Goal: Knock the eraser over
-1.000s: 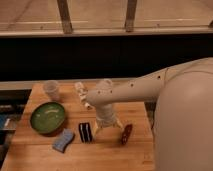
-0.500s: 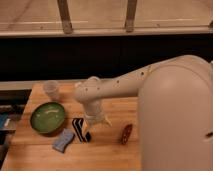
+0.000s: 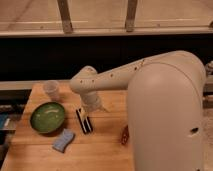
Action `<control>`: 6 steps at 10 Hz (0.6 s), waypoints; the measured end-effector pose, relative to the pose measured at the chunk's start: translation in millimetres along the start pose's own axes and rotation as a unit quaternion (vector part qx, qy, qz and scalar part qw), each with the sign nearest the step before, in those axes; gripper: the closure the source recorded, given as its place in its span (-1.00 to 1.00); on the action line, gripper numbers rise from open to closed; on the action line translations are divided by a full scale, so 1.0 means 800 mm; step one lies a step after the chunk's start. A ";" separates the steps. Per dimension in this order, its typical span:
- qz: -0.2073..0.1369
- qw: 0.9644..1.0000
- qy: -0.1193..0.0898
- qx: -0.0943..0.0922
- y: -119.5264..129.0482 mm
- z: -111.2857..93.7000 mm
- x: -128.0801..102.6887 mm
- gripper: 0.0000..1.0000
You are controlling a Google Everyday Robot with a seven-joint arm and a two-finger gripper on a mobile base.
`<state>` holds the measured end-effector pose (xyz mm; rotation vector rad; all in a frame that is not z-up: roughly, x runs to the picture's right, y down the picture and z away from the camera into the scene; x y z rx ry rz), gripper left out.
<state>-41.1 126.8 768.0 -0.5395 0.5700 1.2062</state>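
Note:
The eraser, a small black block with white lengthwise stripes, lies on the wooden table just right of the green bowl, its long side running diagonally. My gripper hangs from the end of the white arm directly above and behind the eraser's far end, well clear of it. The gripper's open fingertips show below the wrist.
A clear plastic cup stands at the table's back left. A blue-grey sponge-like piece lies in front of the bowl. A reddish-brown oblong object lies to the right, partly behind my large white body.
My arm has swung left, from over the reddish-brown object's side to over the eraser. The eraser has shifted slightly left and back and changed its angle.

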 end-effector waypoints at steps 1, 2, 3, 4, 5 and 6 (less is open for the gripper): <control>0.028 0.999 -0.017 0.007 -0.027 -0.011 -0.013 -0.60; 0.062 0.997 -0.034 0.015 -0.064 -0.020 -0.019 -0.60; 0.096 0.994 -0.049 0.016 -0.094 -0.027 -0.015 -0.60; 0.124 0.990 -0.061 0.017 -0.121 -0.033 -0.006 -0.60; 0.147 0.986 -0.069 0.020 -0.145 -0.037 0.003 -0.60; 0.151 0.986 -0.072 0.017 -0.145 -0.038 0.005 -0.60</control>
